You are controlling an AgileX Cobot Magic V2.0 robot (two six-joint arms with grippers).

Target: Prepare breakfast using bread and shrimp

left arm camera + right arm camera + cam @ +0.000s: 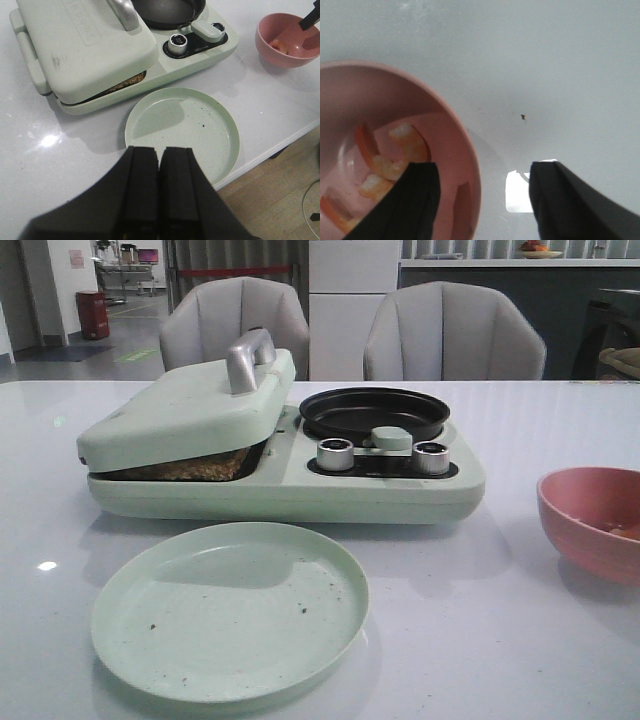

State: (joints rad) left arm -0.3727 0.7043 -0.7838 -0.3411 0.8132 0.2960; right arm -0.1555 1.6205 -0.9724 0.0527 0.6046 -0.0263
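Plainly the shrimp (395,160) in the pink bowl (462,150) look light, soft and slippery, best pinched gently across one curled body by the right tool (482,200), spread wide astride the rim, while the left tool (159,192) hangs closed and empty.

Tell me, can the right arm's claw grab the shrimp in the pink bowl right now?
Not yet. The right gripper is open and sits over the rim of the pink bowl, one finger inside, one outside. The shrimp lie uncovered in the bowl, so it would likely only need to shift inward.
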